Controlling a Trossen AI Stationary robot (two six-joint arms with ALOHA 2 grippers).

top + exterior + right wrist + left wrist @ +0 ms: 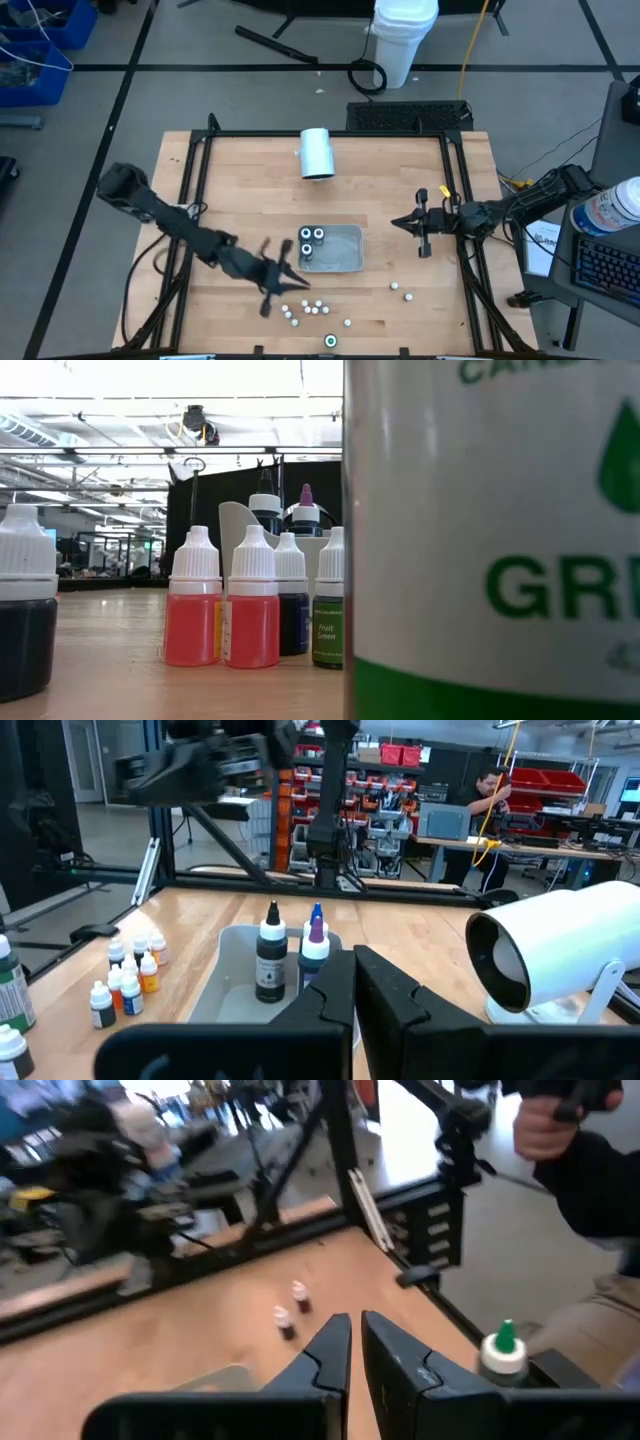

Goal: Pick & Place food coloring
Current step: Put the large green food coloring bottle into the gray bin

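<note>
Smooth wood-plank table point(400, 180). Shallow grey tray point(345, 258) holds three bottles point(312, 240); tiny white-capped bottles of food coloring point(305, 310) scattered near front edge. Left gripper point(290, 285) clenched, empty, above them. Right gripper point(408, 224) clenched, right side. White cylinder point(317, 153) far.

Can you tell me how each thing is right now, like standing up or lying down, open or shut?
Grey tray: holds three upright bottles.
Loose bottles: upright, capped, on table.
White cylinder: standing on its base.
Left gripper: fingers nearly shut, empty.
Right gripper: fingers shut, empty.
</note>
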